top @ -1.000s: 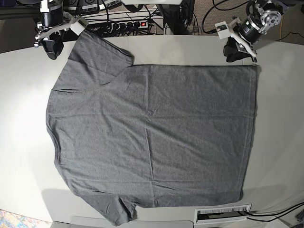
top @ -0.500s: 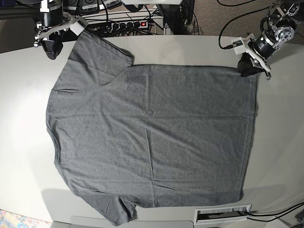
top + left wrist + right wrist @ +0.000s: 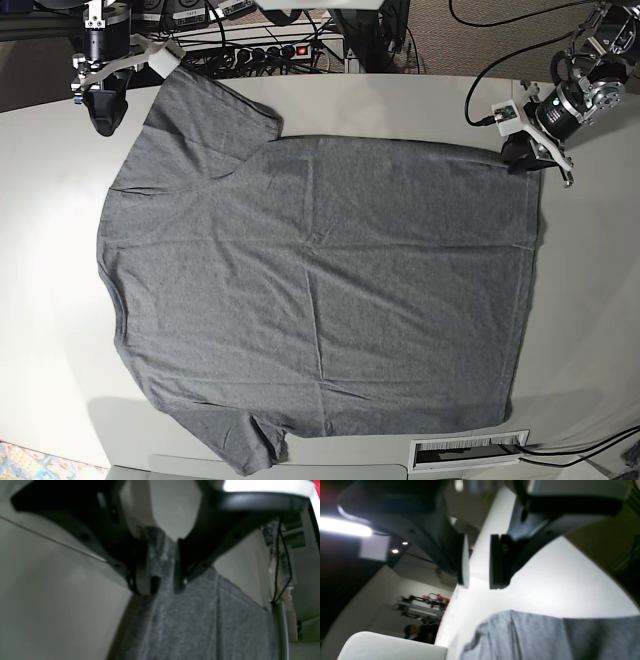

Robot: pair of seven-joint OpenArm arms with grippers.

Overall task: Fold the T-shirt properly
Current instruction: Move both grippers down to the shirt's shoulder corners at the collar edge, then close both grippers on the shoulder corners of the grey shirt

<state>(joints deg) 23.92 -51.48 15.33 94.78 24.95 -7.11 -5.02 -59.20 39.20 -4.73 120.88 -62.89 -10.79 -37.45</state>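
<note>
T-shirt flat, 0 folds done. My left gripper is still parted at its hem corner; my right gripper hangs parted, empty, beside sleeve.

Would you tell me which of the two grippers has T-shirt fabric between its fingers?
The left gripper: grey T-shirt hem shows between its parted fingers. The right gripper has only bare table behind its gap.

T-shirt spread flat across the table; left gripper at its far-right hem corner, right gripper beside the far-left sleeve.
</note>
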